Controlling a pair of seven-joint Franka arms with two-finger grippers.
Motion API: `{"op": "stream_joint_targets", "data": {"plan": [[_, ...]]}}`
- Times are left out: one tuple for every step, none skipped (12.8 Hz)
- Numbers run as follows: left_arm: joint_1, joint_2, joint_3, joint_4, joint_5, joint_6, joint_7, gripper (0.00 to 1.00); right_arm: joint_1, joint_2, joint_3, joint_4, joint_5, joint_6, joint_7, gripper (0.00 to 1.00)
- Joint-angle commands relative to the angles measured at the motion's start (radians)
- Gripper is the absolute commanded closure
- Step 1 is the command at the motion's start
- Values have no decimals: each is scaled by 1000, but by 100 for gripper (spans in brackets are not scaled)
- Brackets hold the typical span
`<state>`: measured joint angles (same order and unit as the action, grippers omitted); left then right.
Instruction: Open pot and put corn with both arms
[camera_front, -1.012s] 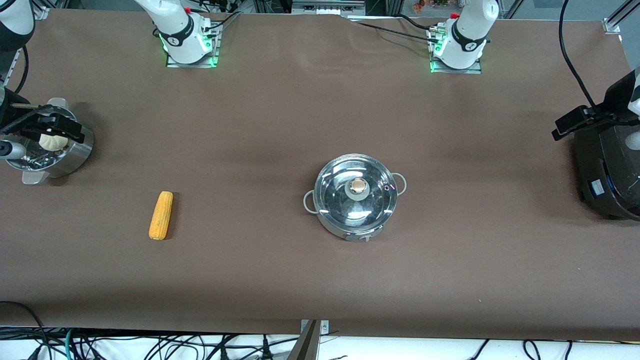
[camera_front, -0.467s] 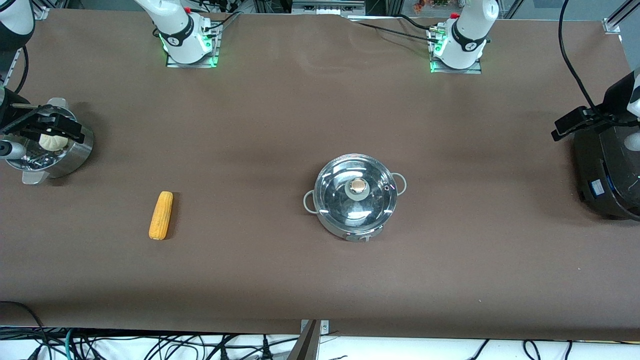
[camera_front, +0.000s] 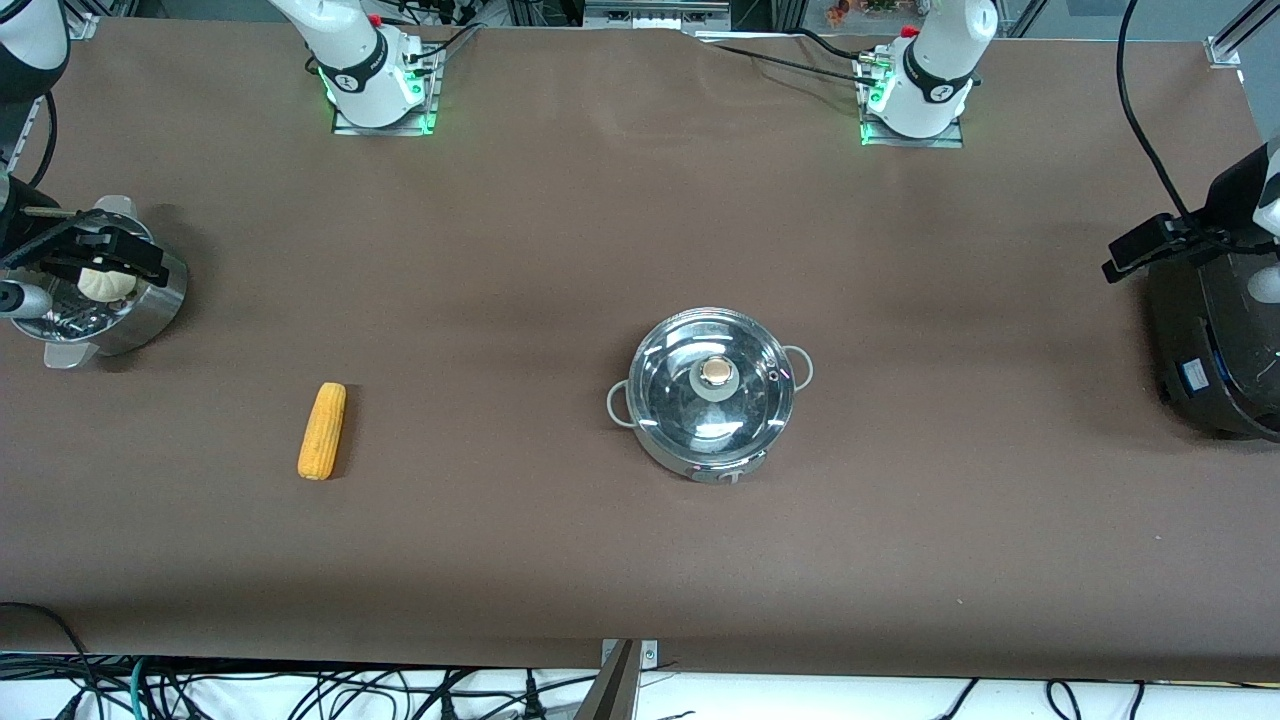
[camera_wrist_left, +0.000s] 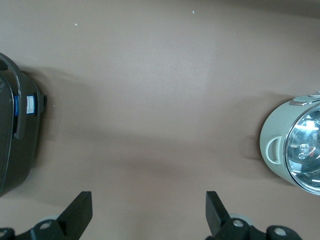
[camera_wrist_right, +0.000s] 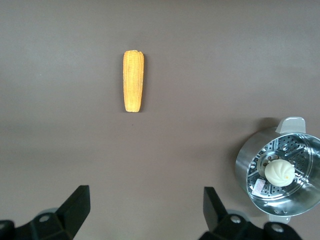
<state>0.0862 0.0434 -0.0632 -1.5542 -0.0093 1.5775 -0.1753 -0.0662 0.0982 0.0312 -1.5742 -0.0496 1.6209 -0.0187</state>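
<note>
The steel pot (camera_front: 712, 395) stands mid-table with its glass lid (camera_front: 740, 400) on and the tan knob (camera_front: 716, 373) on top; part of it shows in the left wrist view (camera_wrist_left: 295, 150). The corn (camera_front: 322, 431) lies on the table toward the right arm's end, and shows in the right wrist view (camera_wrist_right: 133, 81). My right gripper (camera_front: 110, 255) hangs open and empty over the steamer; its fingers (camera_wrist_right: 75, 205) frame bare table. My left gripper (camera_front: 1140, 248) hangs open and empty beside the black cooker; its fingers (camera_wrist_left: 80, 210) also frame bare table.
A perforated steel steamer (camera_front: 150, 305) with a white bun (camera_front: 107, 283) stands at the right arm's end; it also shows in the right wrist view (camera_wrist_right: 250, 170). A large black cooker (camera_front: 1215, 340) stands at the left arm's end and in the left wrist view (camera_wrist_left: 15, 140).
</note>
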Motion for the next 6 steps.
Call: {"op": "stream_joint_targets", "data": {"plan": [[6,9,-1,25,-15,-16,10,0,-14,11,4,26,14,-7,-10,0],[6,9,-1,25,-15,-16,10,0,-15,11,4,26,17,-4,-7,0],[6,9,-1,25,-15,-16,10,0,-12,11,4,26,22,-3,-4,0],[6,9,-1,25,-15,-16,10,0,-9,27,7,26,22,13,-4,0],[6,9,-1,25,-15,-16,10,0,-4,40,9,26,20,37,-4,0],[6,9,-1,25,-17,-16,10,0,5,54,9,26,13,74,-6,0]]}}
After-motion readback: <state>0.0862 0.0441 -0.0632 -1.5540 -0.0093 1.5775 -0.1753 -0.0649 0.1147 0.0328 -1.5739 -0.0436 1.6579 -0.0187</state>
